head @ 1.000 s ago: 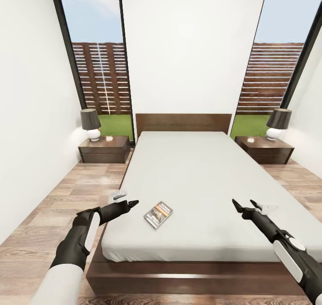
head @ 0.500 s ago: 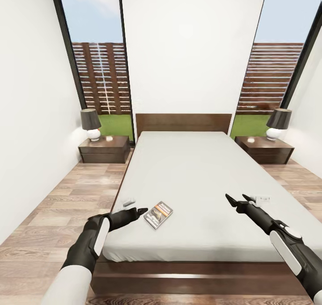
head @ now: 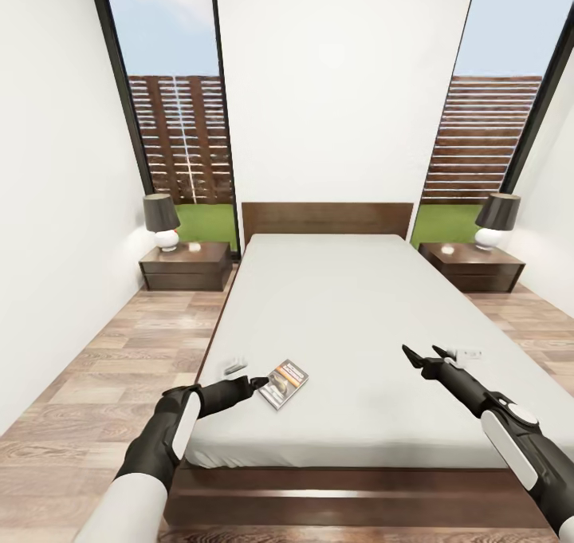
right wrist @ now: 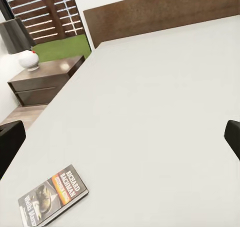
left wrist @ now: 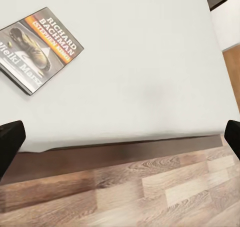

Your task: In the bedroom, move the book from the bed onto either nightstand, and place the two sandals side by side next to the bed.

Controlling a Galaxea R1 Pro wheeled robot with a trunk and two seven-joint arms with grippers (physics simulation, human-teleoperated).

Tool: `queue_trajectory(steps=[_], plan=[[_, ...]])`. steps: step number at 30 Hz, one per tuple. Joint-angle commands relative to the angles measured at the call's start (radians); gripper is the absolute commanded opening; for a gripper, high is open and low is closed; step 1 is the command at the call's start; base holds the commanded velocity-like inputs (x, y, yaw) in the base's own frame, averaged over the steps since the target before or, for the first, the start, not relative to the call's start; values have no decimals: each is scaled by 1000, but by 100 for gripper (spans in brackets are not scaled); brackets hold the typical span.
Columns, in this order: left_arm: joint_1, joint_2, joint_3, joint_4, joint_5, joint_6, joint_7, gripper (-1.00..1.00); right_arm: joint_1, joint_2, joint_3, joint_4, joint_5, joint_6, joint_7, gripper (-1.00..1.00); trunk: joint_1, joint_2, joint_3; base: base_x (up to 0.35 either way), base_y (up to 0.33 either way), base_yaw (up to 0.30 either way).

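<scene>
Two arms are reaching over the foot of the bed (head: pixel 351 312), whose pale-grey mattress is lying on a dark-brown platform with a flat headboard (head: pixel 327 218) against the white wall. On the mattress near the foot, toward the robot's left, the book (head: pixel 284 383) is lying flat with its cover up; in the left wrist view the book (left wrist: pixel 39 46) is showing the white "Richard Bachman" lettering and an orange band, and it is also showing in the right wrist view (right wrist: pixel 52 195). Tipped toward the book, the left gripper (head: pixel 258 383) is hovering just beside its near edge with its fingers spread apart, holding nothing; whether it is touching the cover cannot be told. Further to the right, the right gripper (head: pixel 421 356) is hanging over the mattress, well apart from the book, its two fingers open and empty. One nightstand (head: pixel 187 265) is standing at the left of the headboard and another nightstand (head: pixel 471 265) at the right, each carrying a dark-shaded lamp (head: pixel 161 221). Wood-plank floor (head: pixel 119 352) is running along both sides of the bed.
</scene>
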Motion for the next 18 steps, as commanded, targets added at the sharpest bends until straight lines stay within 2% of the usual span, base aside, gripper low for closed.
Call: queue_trajectory(steps=[1, 4, 12, 18], plan=[[-1, -1, 2, -1, 7, 9, 0, 100, -1, -1, 3, 0, -10, 0, 1, 100, 0, -1, -1, 204, 0, 0], [-1, -1, -6, -1, 7, 9, 0, 100, -1, -1, 3, 0, -10, 0, 1, 100, 0, -1, -1, 161, 0, 0], [-1, -1, -13, -1, 8, 8, -1, 100, -1, -1, 4, 0, -10, 0, 1, 100, 0, -1, -1, 37, -2, 0], [-1, -2, -14, -1, 9, 8, -2, 100, -1, -1, 4, 0, -10, 0, 1, 100, 0, -1, -1, 241, -100, 0]])
